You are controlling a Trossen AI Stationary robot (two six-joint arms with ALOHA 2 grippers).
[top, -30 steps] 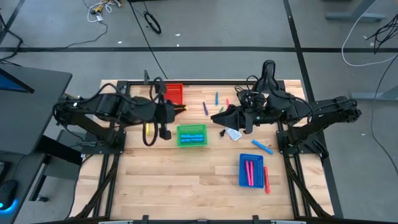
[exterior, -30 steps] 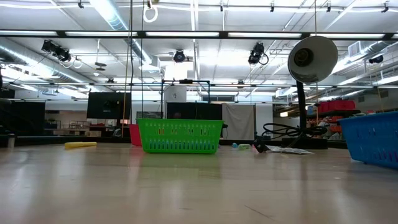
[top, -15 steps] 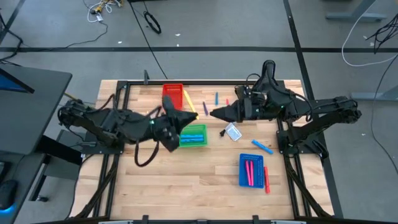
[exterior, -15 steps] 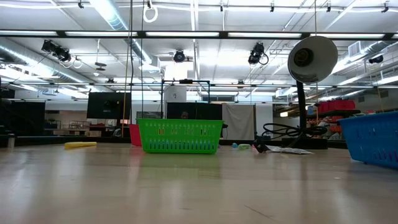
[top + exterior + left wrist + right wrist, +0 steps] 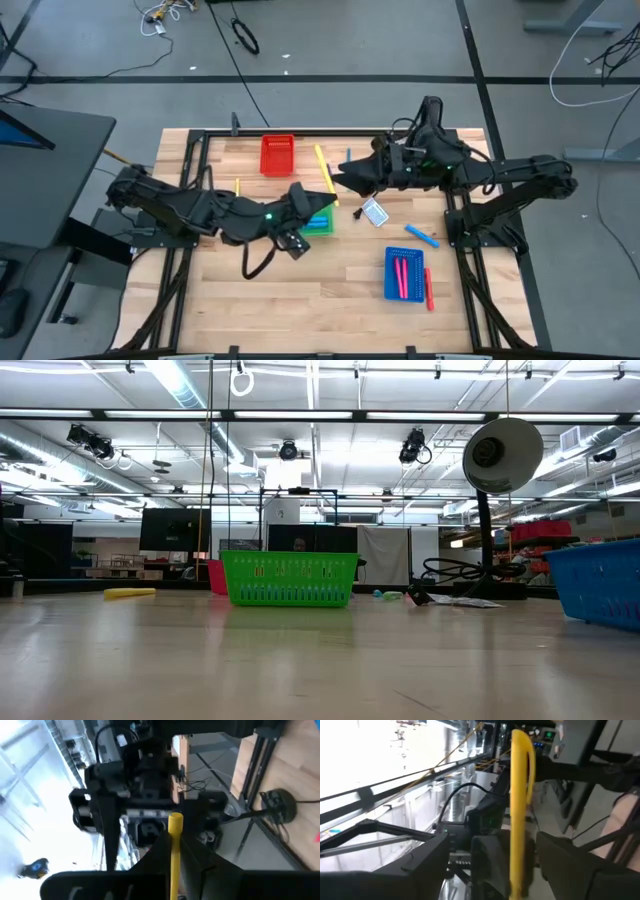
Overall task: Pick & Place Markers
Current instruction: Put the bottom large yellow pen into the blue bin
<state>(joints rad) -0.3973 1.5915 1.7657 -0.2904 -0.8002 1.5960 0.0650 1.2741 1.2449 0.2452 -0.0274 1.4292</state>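
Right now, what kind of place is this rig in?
Probably a robotics lab or workshop. The low view shows an open ceiling with ducts and strip lights, plus monitors on benches behind. The high view shows concrete floor with loose cables around the wooden table.

Left end effector is covering most of green tray; yellow marker running off frame between its fingers.
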